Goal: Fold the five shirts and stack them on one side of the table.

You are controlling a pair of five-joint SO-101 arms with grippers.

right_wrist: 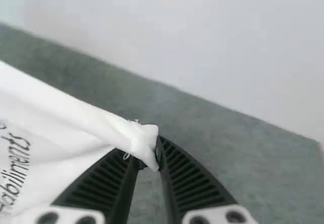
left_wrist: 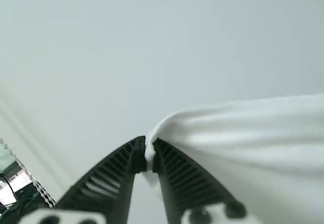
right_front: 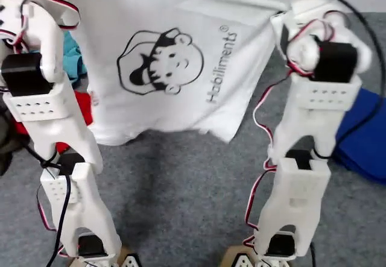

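- White shirt w/ the cartoon print hung spread betw. my two arms, print side facing the high cam. Top edge was pulled fairly taut; lower hem drooped toward the grey table. Couldn't tell if the hem touched it.
- My left gripper was pinched tight on one top corner: fingers nearly together, just a fold of white cloth betw. them.
- My right gripper did the same at the other top corner, on the side w/ the lettering, w/ a bunched bit of fabric clamped in a narrow gap.
- Why held so, imo: gripping both corners high and apart lets the shirt hang flat and shed wrinkles, so it can be laid out square for folding. Fold itself not yet started.
- Left arm and right arm stood either side of the shirt, the left gripper higher, which kept the top edge slanted.
- Other shirts lay at the sides, prob. to leave the middle free: a red one and a teal one behind my left arm, a blue one beside my right arm.
- None looked folded or stacked, so I judged the task early on.
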